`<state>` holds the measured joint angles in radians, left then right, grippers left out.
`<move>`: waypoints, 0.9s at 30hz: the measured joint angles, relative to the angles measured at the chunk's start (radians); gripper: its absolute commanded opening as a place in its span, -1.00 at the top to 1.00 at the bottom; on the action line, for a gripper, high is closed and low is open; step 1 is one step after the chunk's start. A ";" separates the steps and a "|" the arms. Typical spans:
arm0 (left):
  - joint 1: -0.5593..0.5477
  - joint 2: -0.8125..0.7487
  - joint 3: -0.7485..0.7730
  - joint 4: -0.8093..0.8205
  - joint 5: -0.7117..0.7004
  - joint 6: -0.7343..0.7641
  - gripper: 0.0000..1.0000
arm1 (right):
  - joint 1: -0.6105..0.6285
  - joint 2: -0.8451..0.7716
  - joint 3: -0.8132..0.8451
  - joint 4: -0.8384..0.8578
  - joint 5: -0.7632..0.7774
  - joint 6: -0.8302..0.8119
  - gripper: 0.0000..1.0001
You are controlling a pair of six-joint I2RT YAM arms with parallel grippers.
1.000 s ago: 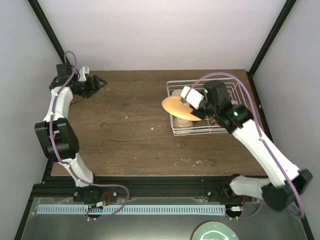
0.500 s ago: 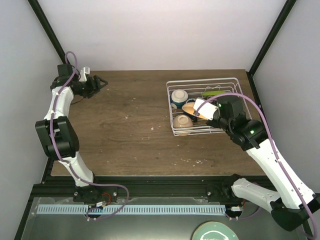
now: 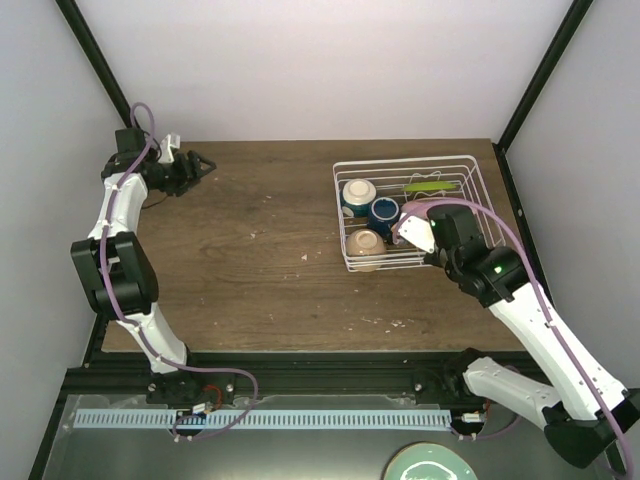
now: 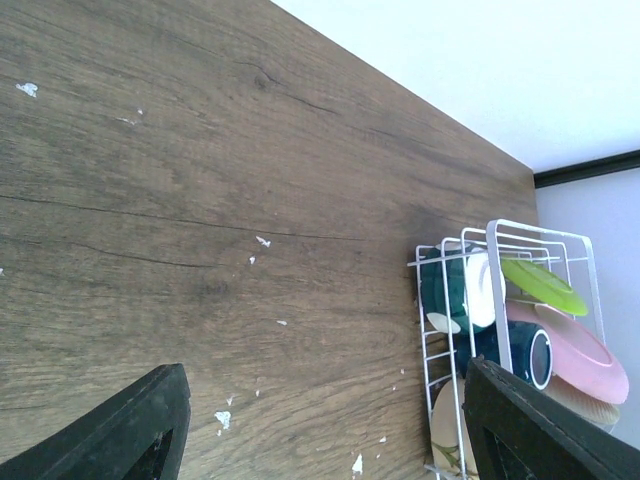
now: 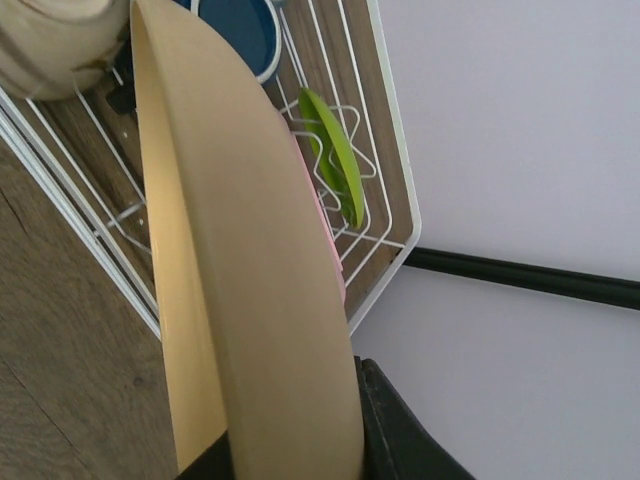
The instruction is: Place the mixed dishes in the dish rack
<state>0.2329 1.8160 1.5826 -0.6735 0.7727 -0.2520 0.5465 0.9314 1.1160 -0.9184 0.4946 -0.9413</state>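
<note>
The dish rack (image 3: 345,215) stands on the right half of the table. In it are a cream bowl, a dark teal bowl with a cream base, a dark blue mug (image 3: 384,213) and a lime green plate (image 3: 430,187) on edge. My right gripper (image 3: 424,222) hangs over the rack's right side, shut on a peach-tan plate (image 5: 240,280) held on edge. Just behind that plate show a pink plate (image 5: 337,265) and the lime green plate (image 5: 335,165). In the top view my arm hides the peach-tan plate. My left gripper (image 3: 195,165) stands open and holds nothing at the table's far left corner.
A pale teal plate (image 3: 430,462) lies below the table's near edge, by the right arm's base. The left wrist view shows bare wood with white flecks and the rack (image 4: 450,330) off to the right. Dark frame posts stand at both far corners.
My right arm has carried the peach-tan plate from over the rack's left side rightward and down, turning it on edge among the dividers. The left arm has not moved.
</note>
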 measured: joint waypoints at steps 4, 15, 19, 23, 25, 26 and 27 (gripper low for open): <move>0.000 0.001 0.000 0.000 -0.001 0.001 -0.54 | -0.008 0.001 -0.034 0.037 0.042 -0.046 0.99; 0.000 0.001 0.000 0.000 -0.005 0.003 -0.54 | -0.064 0.000 -0.119 0.144 0.099 -0.204 0.99; 0.000 0.003 0.000 -0.001 -0.005 0.005 -0.54 | -0.080 0.000 -0.160 0.195 0.106 -0.269 0.99; 0.000 0.008 0.000 -0.001 -0.005 0.006 -0.54 | -0.096 0.001 -0.194 0.255 0.108 -0.338 0.99; 0.000 0.011 0.000 -0.001 -0.005 0.009 -0.54 | -0.103 0.001 -0.201 0.296 0.107 -0.375 0.99; 0.000 0.012 0.000 -0.001 -0.005 0.010 -0.54 | -0.107 0.001 -0.201 0.310 0.106 -0.390 0.99; 0.000 0.013 0.000 -0.001 -0.005 0.010 -0.54 | -0.109 0.001 -0.201 0.330 0.105 -0.409 0.99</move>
<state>0.2329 1.8286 1.5826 -0.6746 0.7673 -0.2420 0.4374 0.9325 0.9150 -0.5884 0.5999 -1.3502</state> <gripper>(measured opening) 0.770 0.127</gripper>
